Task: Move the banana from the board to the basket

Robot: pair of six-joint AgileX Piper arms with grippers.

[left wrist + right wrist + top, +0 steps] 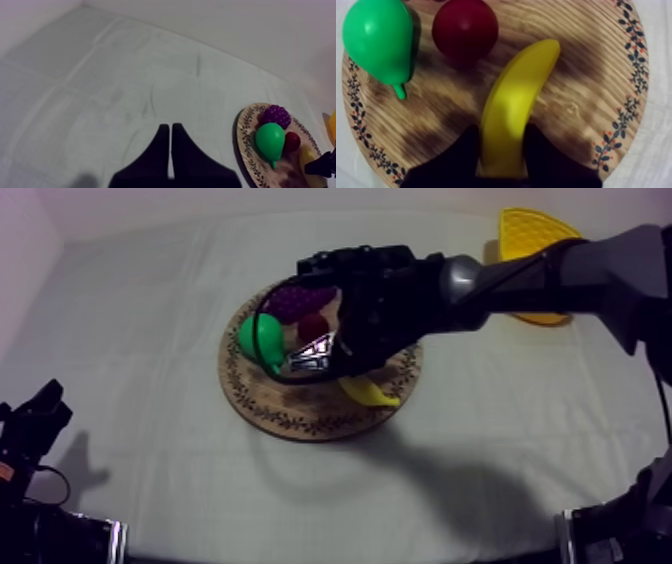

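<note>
Right gripper (502,134): fingers grasp the banana (518,90) across its narrow width at the near end, a hold suited to lifting. The banana lies flat on the wooden board (596,75). Beyond the fingers, the small red fruit (465,30) and pear (378,37) sit apart from the banana. The yellow basket (535,233) is well apart. Left gripper (170,127): clenched on nothing, parked aside over the worktop (100,90).

Board (576,115): brown wood grain w/ darker patches; rim w/ dark leaf-sprig pattern, small red dots.
On board: banana (518,105) yellow; pear (378,40) green; small red fruit (465,30) dark red; grapes (276,115) purple.
Beyond board: basket (535,233) yellow.
Table (150,338) cloth grey-white.
</note>
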